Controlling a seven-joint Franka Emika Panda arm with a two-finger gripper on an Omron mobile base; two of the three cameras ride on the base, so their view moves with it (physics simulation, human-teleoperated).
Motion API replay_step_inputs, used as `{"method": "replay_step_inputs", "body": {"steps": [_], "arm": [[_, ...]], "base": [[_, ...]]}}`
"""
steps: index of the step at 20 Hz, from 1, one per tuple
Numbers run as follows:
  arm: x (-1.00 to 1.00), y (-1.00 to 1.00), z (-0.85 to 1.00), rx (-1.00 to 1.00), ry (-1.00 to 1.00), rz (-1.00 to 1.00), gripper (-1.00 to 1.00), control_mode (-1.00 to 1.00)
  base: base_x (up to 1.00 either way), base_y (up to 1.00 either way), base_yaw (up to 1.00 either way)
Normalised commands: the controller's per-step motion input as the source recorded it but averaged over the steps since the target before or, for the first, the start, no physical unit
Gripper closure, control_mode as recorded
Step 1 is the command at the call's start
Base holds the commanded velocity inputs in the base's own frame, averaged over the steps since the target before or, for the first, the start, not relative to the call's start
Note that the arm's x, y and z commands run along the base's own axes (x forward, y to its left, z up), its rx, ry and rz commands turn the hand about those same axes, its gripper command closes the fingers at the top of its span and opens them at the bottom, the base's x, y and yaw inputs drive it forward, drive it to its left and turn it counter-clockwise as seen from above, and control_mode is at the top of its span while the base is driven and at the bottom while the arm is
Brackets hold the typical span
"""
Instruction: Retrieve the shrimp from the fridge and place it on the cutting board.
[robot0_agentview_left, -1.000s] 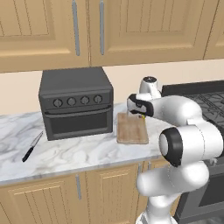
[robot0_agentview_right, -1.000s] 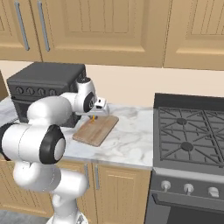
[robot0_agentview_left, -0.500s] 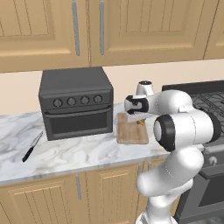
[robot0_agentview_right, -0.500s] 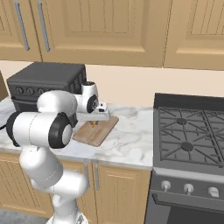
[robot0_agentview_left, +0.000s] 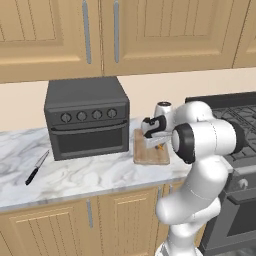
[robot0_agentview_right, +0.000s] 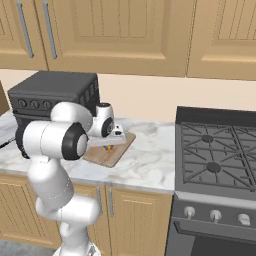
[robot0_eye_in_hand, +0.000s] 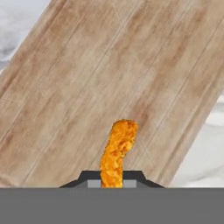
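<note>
Pincer w/ shrimp dropped lower, now close over cutting board; arm elbow swung outward.

The shrimp sits pinched between the gripper fingertips, over the cutting board. Marble counter shows beyond the board's right edge and upper-left corner.

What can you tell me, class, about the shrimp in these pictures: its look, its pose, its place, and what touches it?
The shrimp is a tiny, bright orange piece with a rough, crumbly-looking surface, long and slightly curved. The gripper is shut on its lower end, one dark fingertip on each side, so it juts out past the tips. It hangs just over the light-brown wooden cutting board, which lies on the marble counter beside the toaster oven. Whether it already touches the board cannot be told. From the base it shows as an orange speck.
</note>
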Motion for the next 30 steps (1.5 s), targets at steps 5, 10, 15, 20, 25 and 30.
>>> {"method": "replay_step_inputs", "body": {"steps": [5,10,15,20,25,30], "arm": [[0.32,0.00,-0.08,-0.01,0.02,0.02,1.00,-1.00],[0.31,0.00,-0.06,0.00,0.00,0.00,1.00,-1.00],[0.29,-0.03,-0.17,0.00,0.00,0.00,1.00,-1.00],[0.10,-0.08,-0.25,0.03,0.00,0.00,1.00,-1.00],[0.00,0.00,-0.13,0.04,0.00,0.00,-1.00,-1.00],[0.00,0.00,-0.02,0.00,0.00,0.00,-1.00,-1.00]], "base": [[0.00,0.00,0.00],[0.00,0.00,0.00],[0.00,0.00,0.00],[0.00,0.00,0.00],[0.00,0.00,0.00],[0.00,0.00,0.00]]}}
